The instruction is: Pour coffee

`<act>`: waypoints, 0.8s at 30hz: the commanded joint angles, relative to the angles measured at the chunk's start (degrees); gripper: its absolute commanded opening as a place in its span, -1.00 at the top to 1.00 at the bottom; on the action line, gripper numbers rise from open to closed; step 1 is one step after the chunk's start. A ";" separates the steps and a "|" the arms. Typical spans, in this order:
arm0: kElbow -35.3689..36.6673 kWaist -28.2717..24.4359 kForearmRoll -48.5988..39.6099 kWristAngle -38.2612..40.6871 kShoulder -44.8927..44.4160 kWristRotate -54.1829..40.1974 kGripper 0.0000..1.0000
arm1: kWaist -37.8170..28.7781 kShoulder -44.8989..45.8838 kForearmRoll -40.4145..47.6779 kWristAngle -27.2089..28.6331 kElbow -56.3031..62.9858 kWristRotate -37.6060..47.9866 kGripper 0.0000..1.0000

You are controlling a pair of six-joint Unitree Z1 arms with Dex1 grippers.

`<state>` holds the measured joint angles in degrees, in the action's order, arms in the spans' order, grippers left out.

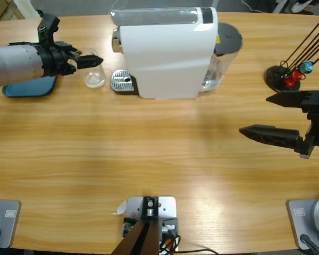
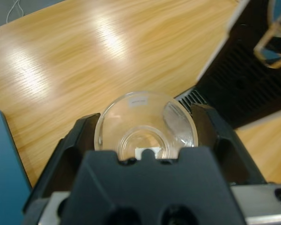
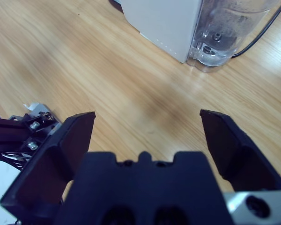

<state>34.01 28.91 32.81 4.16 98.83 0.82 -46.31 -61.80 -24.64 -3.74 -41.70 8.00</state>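
Flanking the glass (image 1: 94, 76): clenched left gripper (image 1: 89, 61), blue tray (image 1: 29, 87), white coffee machine (image 1: 167, 53); right gripper (image 1: 268, 116) released.

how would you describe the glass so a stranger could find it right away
Find the big white coffee machine at the table's far edge. By its metal drip tray stands a small clear glass, between the left gripper jaws. It is the only see-through cup, and looks empty.

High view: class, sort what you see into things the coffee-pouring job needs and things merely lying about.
Belongs to the job:
- small clear drinking glass, between the left gripper's black jaws
- white box-shaped coffee machine
- round perforated metal drip tray

Just lying about:
- flat blue plastic tray
- black wire capsule stand
- right gripper, open over bare table
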 commanded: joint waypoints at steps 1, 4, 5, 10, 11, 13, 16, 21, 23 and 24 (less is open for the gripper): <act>1.81 3.67 -3.19 0.83 -1.71 -1.17 -0.29 | 0.87 -0.94 0.47 -1.18 2.36 -0.79 -0.98; 4.10 4.56 -3.19 2.15 0.86 -1.17 -0.29 | 0.87 -0.69 0.56 -1.11 2.49 -0.79 -0.98; 4.68 4.70 -3.19 2.25 1.42 -1.17 -0.29 | 0.87 -0.69 0.56 -1.14 2.51 -0.79 -0.98; 6.61 4.76 -3.19 3.57 4.57 -1.17 -0.29 | 0.87 -0.60 0.65 -1.06 2.51 -0.79 -0.98; 6.67 4.83 -3.15 3.66 5.11 -1.17 -0.29 | 0.87 -0.60 0.65 -1.00 2.52 -0.79 -0.98; 6.60 4.98 -3.10 3.83 6.20 -1.19 -0.29 | 0.87 -0.60 0.68 -1.00 2.58 -0.79 -0.98; 6.53 5.62 -3.01 3.99 7.52 -1.26 -0.29 | 0.87 -0.69 0.73 -1.00 2.59 -0.79 -0.98; 6.60 6.39 -2.38 4.80 9.28 -1.26 -0.29 | 0.87 -0.69 0.73 -1.00 2.59 -0.79 -0.98; 6.60 6.53 -2.31 4.80 9.45 -1.29 -0.29 | 0.87 -0.69 0.73 -1.00 2.59 -0.79 -0.98; 6.58 6.53 -2.31 4.80 9.45 -1.36 -0.29 | 0.87 -0.69 0.73 -1.00 2.59 -0.79 -0.98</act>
<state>40.87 34.38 30.53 7.79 104.37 0.52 -46.31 -61.80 -24.46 -3.74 -41.09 8.00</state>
